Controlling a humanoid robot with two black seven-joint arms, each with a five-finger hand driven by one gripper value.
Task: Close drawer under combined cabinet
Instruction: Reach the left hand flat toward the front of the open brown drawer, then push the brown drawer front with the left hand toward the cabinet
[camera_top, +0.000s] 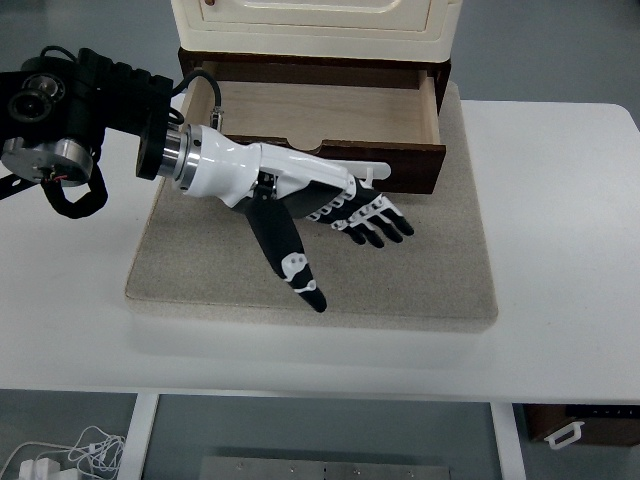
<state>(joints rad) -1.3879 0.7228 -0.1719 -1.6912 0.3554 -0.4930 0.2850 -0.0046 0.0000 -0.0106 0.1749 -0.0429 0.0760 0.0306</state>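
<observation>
Left hand (330, 210) enters from the left edge on a black-and-silver arm (70, 120), white palm shell, black fingers (385, 222). Fingers are stretched out flat and loosely spread, thumb (290, 260) splayed toward the mat's near edge; it grips nothing. Hand lies low over the mat (440, 270), fingertips pointing right, just in front of the drawer front. Contact with the drawer front cannot be told from this view.

Drawer (320, 115) is pulled out, open, inside bare light wood, light wood side walls and dark brown front (400, 165). It sticks out from the dark base under the cream cabinet (310, 25), toward the near side. The cabinet sits at the mat's far edge, roughly centred, cut off by the top of the frame. Drawer front has a shallow notch along its top edge.

Mat is a grey-beige slab on the white table (560, 250), covering the middle, its far edge under the cabinet. Bare table shows to the right and along the near edge.

Below the table's near edge: a white cable bundle (70, 455) at the bottom left corner, a dark box with a white handle (575, 430) at the bottom right, grey floor between the white table legs.

Right arm does not show.
</observation>
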